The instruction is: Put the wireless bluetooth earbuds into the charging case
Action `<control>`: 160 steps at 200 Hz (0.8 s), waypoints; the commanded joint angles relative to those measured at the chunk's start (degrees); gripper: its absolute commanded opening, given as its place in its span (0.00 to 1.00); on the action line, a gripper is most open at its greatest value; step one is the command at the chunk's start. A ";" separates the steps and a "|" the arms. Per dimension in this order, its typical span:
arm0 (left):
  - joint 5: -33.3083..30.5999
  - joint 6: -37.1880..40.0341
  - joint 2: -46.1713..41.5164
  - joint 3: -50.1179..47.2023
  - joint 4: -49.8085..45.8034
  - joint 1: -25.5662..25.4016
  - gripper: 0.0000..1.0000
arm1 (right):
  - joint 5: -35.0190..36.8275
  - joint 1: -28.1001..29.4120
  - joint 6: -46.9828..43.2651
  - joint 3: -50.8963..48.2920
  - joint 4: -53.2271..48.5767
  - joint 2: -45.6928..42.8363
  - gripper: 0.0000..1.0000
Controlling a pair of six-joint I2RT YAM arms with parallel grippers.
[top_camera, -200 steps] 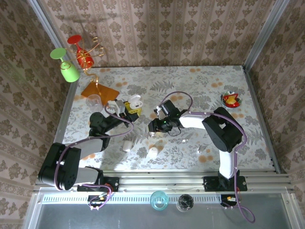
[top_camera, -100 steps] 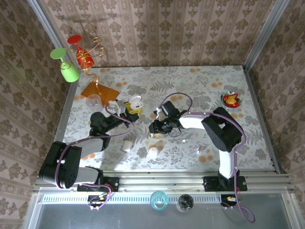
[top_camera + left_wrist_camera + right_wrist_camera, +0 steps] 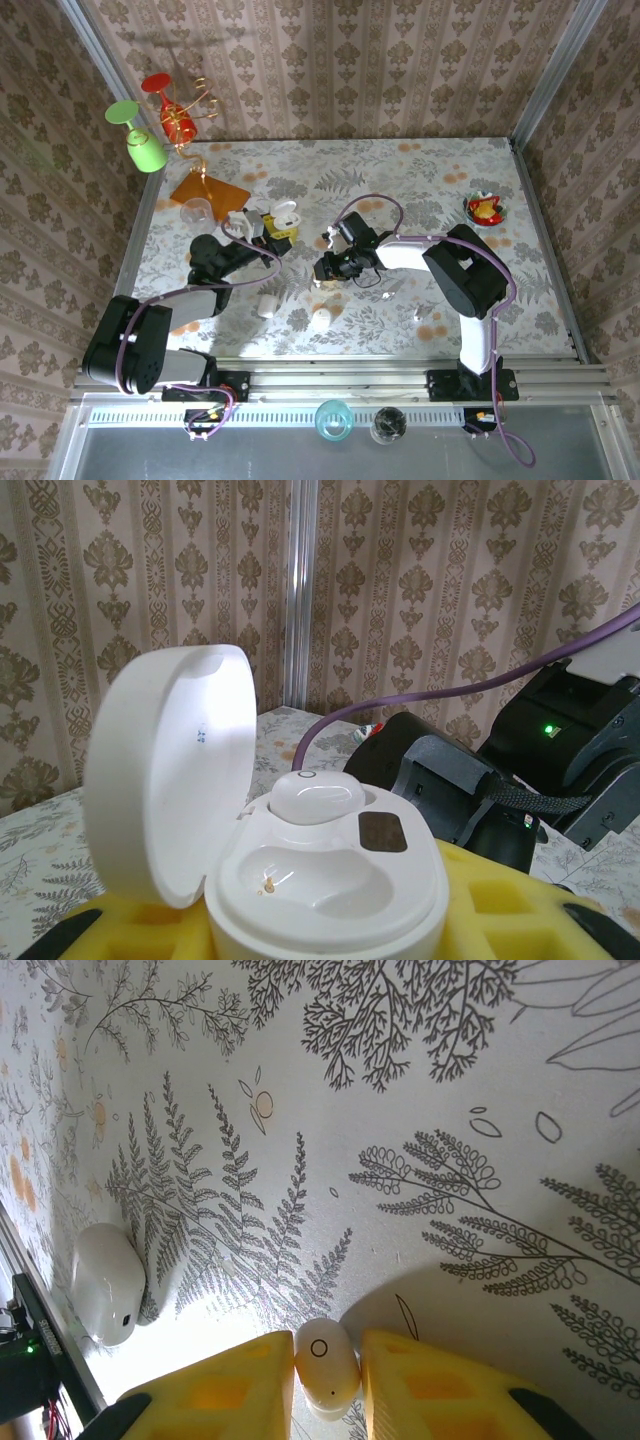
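Far left of the charging case (image 3: 405,905), a green cup (image 3: 140,142) and a red cup (image 3: 163,100) hang from a gold wire stand. An orange sheet (image 3: 208,188) lies flat between that stand and the case.

The left arm (image 3: 215,262) has its jaws clamped on the case's body, with yellow pads (image 3: 500,905) on either side. It holds the case upright with the lid (image 3: 165,770) swung open, probably so the wells face the other arm. One earbud (image 3: 318,795) already sits in the farther well; the nearer well (image 3: 290,865) is bare.

Nearer the arm bases than the case, a closed white case (image 3: 266,305) and a second one (image 3: 320,318) lie unused.

Right of the charging case, the right arm (image 3: 440,255) reaches low, its jaws closing around a loose earbud (image 3: 325,1365) lying on the tabletop (image 3: 420,1110). They are about to pinch it by its sides, likely to lift it toward the bare well.

Far right of the case rests a small red-and-yellow object (image 3: 485,208).

The tabletop is pale and glossy, printed with grey ferns and orange blooms. Damask wallpaper (image 3: 350,60) lines the walls.
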 commanded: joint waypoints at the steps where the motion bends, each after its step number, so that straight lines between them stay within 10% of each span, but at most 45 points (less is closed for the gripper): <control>1: 1.29 0.43 0.32 0.43 1.89 0.04 0.32 | -1.79 0.53 -2.70 -0.02 -2.65 0.49 0.27; 160: -1.22 2.24 0.31 -0.45 1.88 -0.27 0.32 | 8.36 1.23 -3.29 -1.67 -4.87 -5.35 0.22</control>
